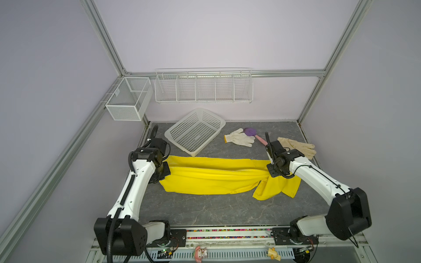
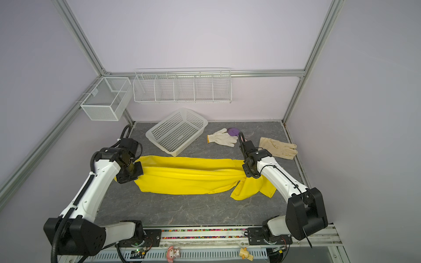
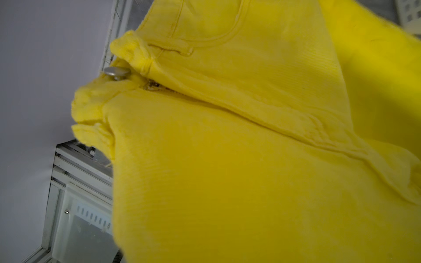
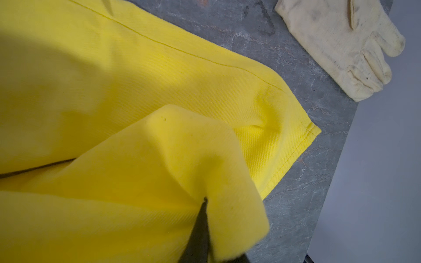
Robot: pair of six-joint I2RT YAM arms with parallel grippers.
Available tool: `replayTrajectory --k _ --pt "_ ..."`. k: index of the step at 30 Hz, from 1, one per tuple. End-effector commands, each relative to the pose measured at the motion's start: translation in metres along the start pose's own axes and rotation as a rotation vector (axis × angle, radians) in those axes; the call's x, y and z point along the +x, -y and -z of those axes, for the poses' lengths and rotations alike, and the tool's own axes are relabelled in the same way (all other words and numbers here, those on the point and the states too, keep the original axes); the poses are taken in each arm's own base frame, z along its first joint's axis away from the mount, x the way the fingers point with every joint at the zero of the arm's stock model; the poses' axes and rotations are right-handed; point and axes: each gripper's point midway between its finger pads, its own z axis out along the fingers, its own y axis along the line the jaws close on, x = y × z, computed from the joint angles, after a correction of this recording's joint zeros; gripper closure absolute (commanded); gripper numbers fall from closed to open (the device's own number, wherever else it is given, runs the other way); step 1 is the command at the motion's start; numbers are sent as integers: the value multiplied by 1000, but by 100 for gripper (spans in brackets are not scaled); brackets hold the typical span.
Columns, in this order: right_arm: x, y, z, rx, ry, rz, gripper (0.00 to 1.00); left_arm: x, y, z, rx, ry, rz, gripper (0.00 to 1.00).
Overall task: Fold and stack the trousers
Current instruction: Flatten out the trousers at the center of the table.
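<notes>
Right gripper (image 4: 206, 203) is pinched shut on a leg fold of the trousers (image 1: 211, 180); left gripper (image 1: 164, 173) is clamped on their waistband. They stretch between both grippers, draped on the worktop (image 1: 205, 211).

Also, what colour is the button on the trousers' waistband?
Plain silver-grey metal. The button sits at the waist edge of the yellow trousers and shows best in the left wrist view.

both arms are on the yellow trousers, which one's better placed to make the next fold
Right, probably. The right tool is shut on a raised fold of the trousers near the hem and could carry it toward the waist, which the left tool holds by the button.
</notes>
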Motion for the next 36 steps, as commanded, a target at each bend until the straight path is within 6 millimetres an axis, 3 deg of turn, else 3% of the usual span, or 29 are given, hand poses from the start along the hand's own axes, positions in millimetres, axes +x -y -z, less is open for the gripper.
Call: replayTrajectory --k 1,3,6,11,14,15,16,20,23,26,30,36 --pt "-2 8 -6 45 -30 54 90 -16 11 -24 -71 -80 -78 100" --pt "-13 7 -12 52 -23 68 90 -37 35 -34 -51 -58 -127 100" --pt "-24 7 -25 79 -32 102 90 -54 60 -63 -34 -102 -152 100" --pt "-28 5 -40 87 -46 121 90 -62 83 -101 -26 -150 -176 100" --pt "-22 2 -48 83 -64 127 90 -62 92 -110 8 -163 -174 80" --pt "-20 1 -50 83 -70 128 90 -63 94 -109 15 -157 -169 68" --pt "-18 0 -51 83 -74 128 90 -64 94 -106 17 -150 -170 62" --pt "-13 0 -53 84 -80 124 90 -73 83 -79 23 -95 -148 44" --pt "-11 1 -53 84 -82 121 90 -73 68 -53 41 -61 -98 36" --pt "-12 1 -50 78 -75 115 90 -63 60 -39 138 -48 8 35" --pt "-12 2 -49 74 -74 119 90 -42 56 -36 227 -61 101 35" --pt "-12 2 -47 71 -73 121 90 -26 78 -38 419 -38 304 34"
